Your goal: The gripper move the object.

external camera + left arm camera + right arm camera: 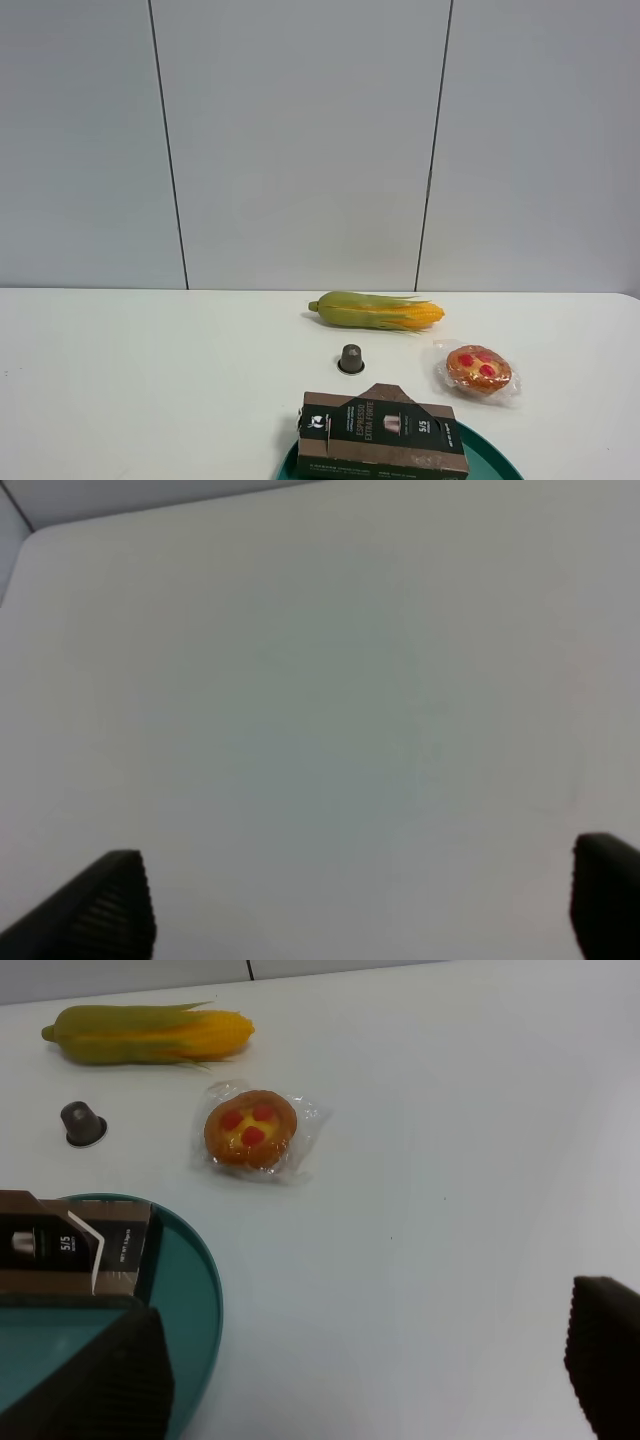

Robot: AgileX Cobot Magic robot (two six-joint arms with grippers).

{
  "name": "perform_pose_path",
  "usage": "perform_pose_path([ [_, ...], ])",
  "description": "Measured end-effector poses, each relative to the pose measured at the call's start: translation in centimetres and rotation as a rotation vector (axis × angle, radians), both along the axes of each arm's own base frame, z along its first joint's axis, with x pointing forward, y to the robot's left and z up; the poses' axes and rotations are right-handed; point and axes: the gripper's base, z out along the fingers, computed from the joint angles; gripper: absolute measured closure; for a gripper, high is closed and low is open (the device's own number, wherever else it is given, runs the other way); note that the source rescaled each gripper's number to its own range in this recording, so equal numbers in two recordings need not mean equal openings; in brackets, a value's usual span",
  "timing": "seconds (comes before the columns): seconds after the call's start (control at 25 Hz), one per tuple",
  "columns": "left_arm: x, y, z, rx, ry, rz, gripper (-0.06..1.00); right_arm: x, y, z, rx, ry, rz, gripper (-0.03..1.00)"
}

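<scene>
The long brown cardboard box [382, 433] with a dark green label and a capsule picture lies on a teal plate [490, 458] at the front of the table. Its end also shows in the right wrist view [75, 1245], on the plate [195, 1280]. My right gripper [365, 1380] is open and empty, its fingers wide apart, next to the plate's edge and short of the box. My left gripper [360, 905] is open and empty over bare white table. Neither arm shows in the exterior high view.
A corn cob [376, 311] lies behind the box, also in the right wrist view [150, 1033]. A small brown capsule [351, 358] [83, 1123] stands between them. A wrapped pastry with red dots [479, 369] [253, 1132] lies to the right. White wall panels stand behind the table.
</scene>
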Motion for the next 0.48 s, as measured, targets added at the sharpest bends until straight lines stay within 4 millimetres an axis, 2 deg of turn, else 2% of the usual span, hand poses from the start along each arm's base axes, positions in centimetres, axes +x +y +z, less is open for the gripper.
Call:
perform_pose_path([
  [0.48,0.00,0.06,0.00,-0.001,0.001,0.011,0.25,0.00,0.04,0.00,0.005,0.000,0.003,-0.03],
])
